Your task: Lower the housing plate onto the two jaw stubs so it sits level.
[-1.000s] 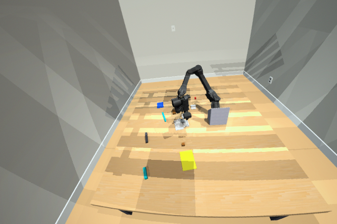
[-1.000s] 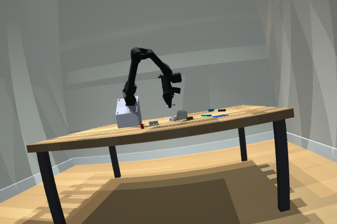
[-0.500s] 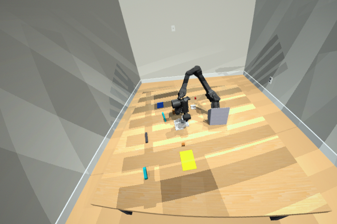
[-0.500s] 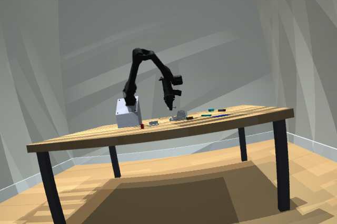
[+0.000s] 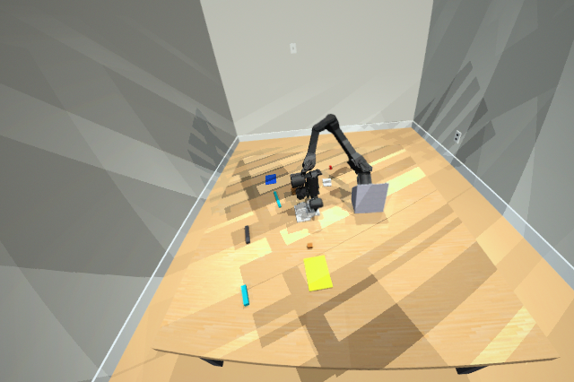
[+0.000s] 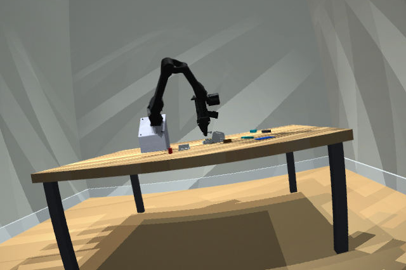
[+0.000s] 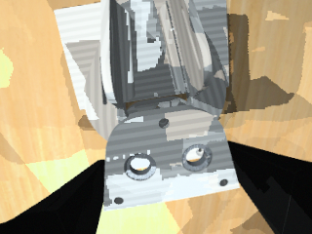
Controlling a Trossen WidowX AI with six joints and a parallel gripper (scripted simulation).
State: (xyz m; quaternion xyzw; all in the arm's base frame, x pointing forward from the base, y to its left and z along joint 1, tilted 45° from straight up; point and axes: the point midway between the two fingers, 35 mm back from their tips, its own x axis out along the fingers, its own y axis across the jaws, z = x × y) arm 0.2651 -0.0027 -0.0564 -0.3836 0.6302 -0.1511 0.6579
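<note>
My gripper (image 6: 205, 134) (image 7: 165, 156) is shut on the housing plate (image 7: 158, 143), with one black finger at each side edge. The grey plate has a rounded far end and two large ringed holes; wood and some white show through them. Beyond it in the wrist view stand the left jaw (image 7: 115, 58) and the right jaw (image 7: 192, 54), on a pale base (image 7: 70, 26). The base also shows in the top view (image 5: 302, 217). The plate's far end overlaps the jaws' near ends in the wrist view. The stubs are hidden; contact cannot be told. In the exterior view the fingertips are just above the assembly.
A brown block (image 6: 226, 141) lies close behind the assembly. A white bracket (image 5: 326, 182) (image 6: 184, 147) and a red piece (image 5: 330, 167) (image 6: 170, 150) lie near the arm base (image 5: 370, 197). A cyan bar (image 5: 277, 199), blue plate (image 5: 270, 178), orange block (image 5: 309, 246) and yellow plate (image 5: 317, 273) lie around.
</note>
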